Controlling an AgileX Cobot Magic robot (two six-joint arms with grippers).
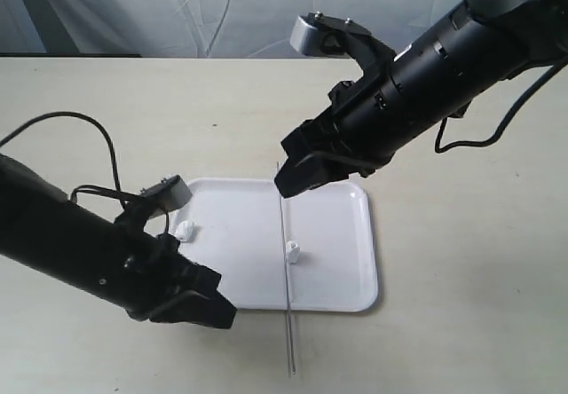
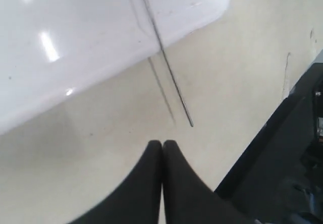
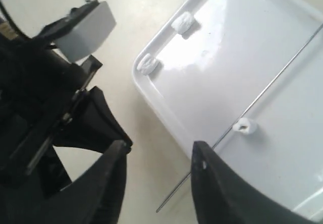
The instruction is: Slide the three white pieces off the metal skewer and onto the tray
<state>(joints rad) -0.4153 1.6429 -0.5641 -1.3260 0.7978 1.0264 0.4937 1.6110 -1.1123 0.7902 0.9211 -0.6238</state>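
Looks dicey with left pincer [image 2: 162, 144] pinched closed on nothing by near tip of metal skewer [image 1: 288, 332], right pincer [image 3: 160, 148] wide over tray [image 1: 337, 279], 1 white piece [image 1: 293, 252] touching skewer mid-tray, could easily swipe that onto table [image 1: 444, 323].

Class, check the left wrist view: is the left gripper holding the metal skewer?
No, the left gripper is shut on nothing, and the metal skewer ends clear of it.

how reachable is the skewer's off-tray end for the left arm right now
Probably yes: the skewer juts past the tray rim just ahead of the left pincer, with nothing between. Its jaws are shut, so they'd need opening first.
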